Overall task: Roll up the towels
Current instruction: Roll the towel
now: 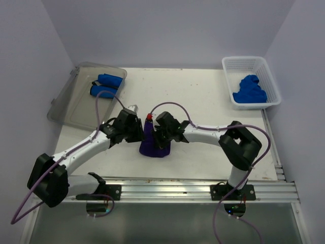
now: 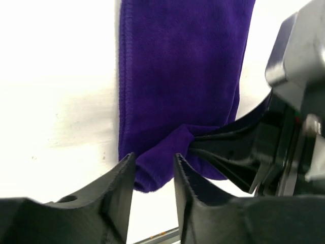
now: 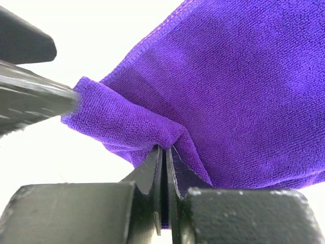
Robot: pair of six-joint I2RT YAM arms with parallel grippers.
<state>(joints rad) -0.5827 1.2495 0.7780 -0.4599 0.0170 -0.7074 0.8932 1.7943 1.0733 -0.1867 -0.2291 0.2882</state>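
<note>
well, from where i stand the job looks partly done. two blue towels [image 1: 109,79] lie rolled, side by side, in the grey bin [image 1: 66,104] at the far left corner of the table [image 1: 203,96]. they look finished, as far as i can judge.

the purple towel [image 1: 155,145] is the one in hand. it sits in the middle of the table between the two arms, folded into a long narrow strip and not yet a roll. its near end is bunched up into a small fold where the fingers meet it. i would say the roll is only just being started at that end.

the right gripper [image 3: 163,152] has its jaws pressed together on a pinch of that purple fold. the left gripper [image 2: 153,158] has its fingers standing apart with the end of the strip still below and beyond their tips.

over in the white basket [image 1: 244,62] at the far right corner lies a crumpled blue heap [image 1: 249,90], unrolled. that is the work left, after the purple one.

counting it up:
- two rolled blue towels
- one purple towel
- one blue heap, which may be one towel or several; i cannot tell
- one bin
- one basket
- two arms
</note>
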